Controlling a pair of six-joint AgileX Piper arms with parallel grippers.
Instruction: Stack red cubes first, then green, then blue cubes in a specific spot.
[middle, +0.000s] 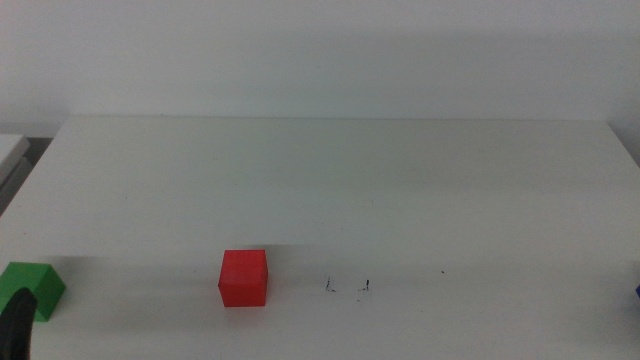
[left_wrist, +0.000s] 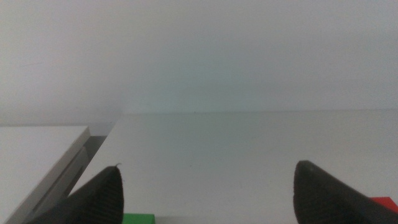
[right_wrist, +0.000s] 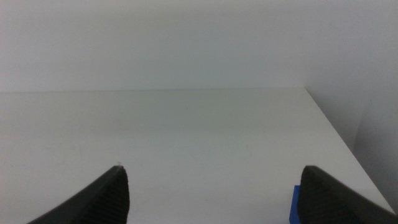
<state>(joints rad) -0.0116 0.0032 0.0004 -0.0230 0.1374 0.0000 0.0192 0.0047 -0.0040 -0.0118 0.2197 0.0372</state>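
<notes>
The red cube (middle: 244, 278) sits on the white table near the front, left of centre. The green cube (middle: 32, 288) sits at the front left, and the dark tip of my left gripper (middle: 15, 325) is just in front of it. In the left wrist view the left gripper (left_wrist: 208, 171) is open and empty, with the green cube (left_wrist: 138, 219) low between the jaws and a sliver of the red cube (left_wrist: 385, 202) beside one jaw. The spot (middle: 348, 288) lies between two small black marks right of the red cube. The blue cube (middle: 637, 292) barely shows at the right edge. My right gripper (right_wrist: 212, 169) is open and empty, with the blue cube (right_wrist: 296, 204) beside one jaw.
A lone black speck (middle: 444, 270) lies right of the marked spot. A second white surface (left_wrist: 37, 149) adjoins the table's left side across a narrow gap. The table's right edge (right_wrist: 336, 134) meets a pale wall near the blue cube.
</notes>
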